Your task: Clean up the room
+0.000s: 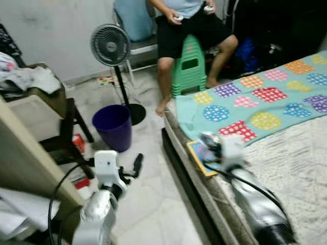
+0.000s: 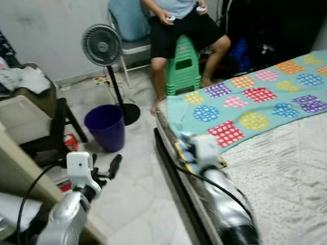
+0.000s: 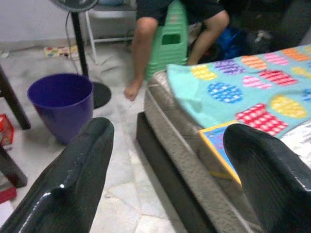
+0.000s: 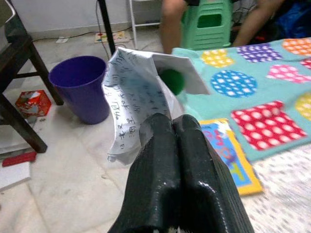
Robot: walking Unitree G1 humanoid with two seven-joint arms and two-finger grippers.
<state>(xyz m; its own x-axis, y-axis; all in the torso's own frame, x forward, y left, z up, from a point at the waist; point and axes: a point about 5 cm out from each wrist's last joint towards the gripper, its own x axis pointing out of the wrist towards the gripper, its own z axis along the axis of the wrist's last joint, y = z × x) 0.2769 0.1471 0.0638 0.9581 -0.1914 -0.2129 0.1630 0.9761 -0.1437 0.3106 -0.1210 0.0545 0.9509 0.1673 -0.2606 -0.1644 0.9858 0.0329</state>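
Pale tiled floor (image 1: pixel 153 213), bed (image 1: pixel 301 163)

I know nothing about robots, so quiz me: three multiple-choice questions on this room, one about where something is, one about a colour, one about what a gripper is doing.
1. Where does the round plastic bin stand?
A. on the bed
B. on the floor beside the black standing fan
C. on the chair

2. What colour is that bin?
A. purple
B. red
C. white

3. The right gripper is:
A. wide open
B. shut on a crumpled sheet of written paper
C. holding a cup

Answers: 1 B, it sits on the tiles by the fan's base. 2 A, its walls are purple. 3 B, the black fingers pinch the paper.
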